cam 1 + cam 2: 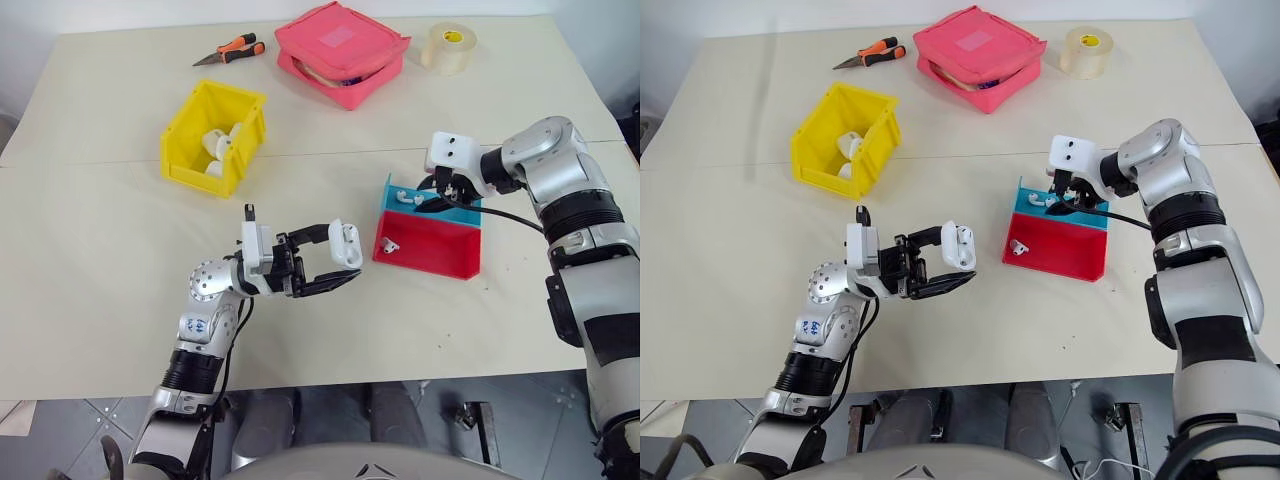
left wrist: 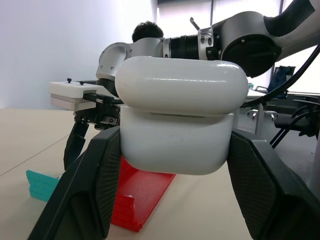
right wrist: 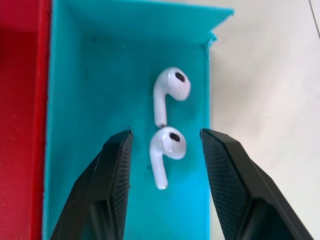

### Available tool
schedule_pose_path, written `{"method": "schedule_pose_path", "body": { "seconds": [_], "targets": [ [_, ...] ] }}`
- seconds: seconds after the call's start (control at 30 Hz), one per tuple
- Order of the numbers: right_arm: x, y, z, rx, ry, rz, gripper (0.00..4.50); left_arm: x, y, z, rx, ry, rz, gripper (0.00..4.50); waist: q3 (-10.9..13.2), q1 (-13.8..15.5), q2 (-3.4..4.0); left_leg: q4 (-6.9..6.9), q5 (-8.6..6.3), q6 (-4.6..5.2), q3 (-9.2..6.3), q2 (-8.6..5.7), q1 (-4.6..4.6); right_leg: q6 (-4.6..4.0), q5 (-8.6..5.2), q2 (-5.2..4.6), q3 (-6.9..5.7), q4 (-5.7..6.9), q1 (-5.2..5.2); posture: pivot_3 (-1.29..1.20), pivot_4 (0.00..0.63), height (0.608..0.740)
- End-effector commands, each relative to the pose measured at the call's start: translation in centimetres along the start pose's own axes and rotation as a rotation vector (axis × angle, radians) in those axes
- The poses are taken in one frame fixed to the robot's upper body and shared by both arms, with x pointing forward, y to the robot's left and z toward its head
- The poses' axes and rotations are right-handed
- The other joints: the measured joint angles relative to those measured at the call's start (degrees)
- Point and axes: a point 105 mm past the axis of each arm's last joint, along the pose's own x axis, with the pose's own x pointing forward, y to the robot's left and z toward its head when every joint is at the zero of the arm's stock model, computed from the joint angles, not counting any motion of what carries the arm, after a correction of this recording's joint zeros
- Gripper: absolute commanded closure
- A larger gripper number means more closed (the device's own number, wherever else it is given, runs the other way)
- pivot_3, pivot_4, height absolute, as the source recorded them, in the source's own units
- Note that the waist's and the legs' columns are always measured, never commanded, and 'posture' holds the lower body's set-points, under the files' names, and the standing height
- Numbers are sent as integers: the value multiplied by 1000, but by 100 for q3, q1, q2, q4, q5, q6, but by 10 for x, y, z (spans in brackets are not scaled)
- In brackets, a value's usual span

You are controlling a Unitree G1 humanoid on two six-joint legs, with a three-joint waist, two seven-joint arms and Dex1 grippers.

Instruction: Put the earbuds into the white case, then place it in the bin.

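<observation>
The white case [image 1: 345, 243] hangs above the table's middle with my left gripper [image 1: 340, 262] shut on it; in the left wrist view the case [image 2: 177, 115] sits between both fingers, its lid on top. Two earbuds lie in the blue compartment [image 3: 100, 75] of a red-and-blue tray [image 1: 440, 250]. My right gripper [image 3: 166, 132] hovers over that compartment, open, its fingers on either side of one earbud [image 3: 167, 147] without touching it. The other earbud [image 3: 170, 87] lies just beyond. A third earbud [image 1: 388, 243] lies in the red compartment. The yellow bin [image 1: 215, 135] stands at the far left with white items inside.
A pink zipped pouch [image 1: 342, 50], a tape roll [image 1: 448, 47] and orange-handled pliers [image 1: 232, 50] lie along the table's far side. A person's head [image 2: 147, 31] shows behind my right arm in the left wrist view.
</observation>
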Motion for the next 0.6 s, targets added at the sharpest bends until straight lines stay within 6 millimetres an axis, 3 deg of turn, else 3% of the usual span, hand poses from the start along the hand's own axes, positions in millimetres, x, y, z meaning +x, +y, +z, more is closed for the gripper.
{"method": "schedule_pose_path", "body": {
  "seconds": [0.03,0.13,0.37,0.6],
  "targets": [
    [6,7,-20,24,82,24,2283,1,-2,8,42,-18,-8,1726,0,0,0,0,0,0,0,0,1,0,0,0,0,0,1,0,150,740],
    [7,7,-20,26,79,23,2283,1,-2,8,43,-19,-7,1726,0,0,0,0,0,0,0,0,3,0,0,0,0,1,3,0,150,740],
    [10,9,-20,24,74,28,3988,1,-1,9,45,-19,-6,1726,-1,-22,1,0,0,0,0,0,5,-1,0,0,0,2,4,0,150,740],
    [11,9,-21,22,74,26,3988,1,1,10,47,-17,-5,1726,-1,-46,1,0,0,-1,-1,0,6,-1,0,0,0,4,4,0,150,740]
  ]
}}
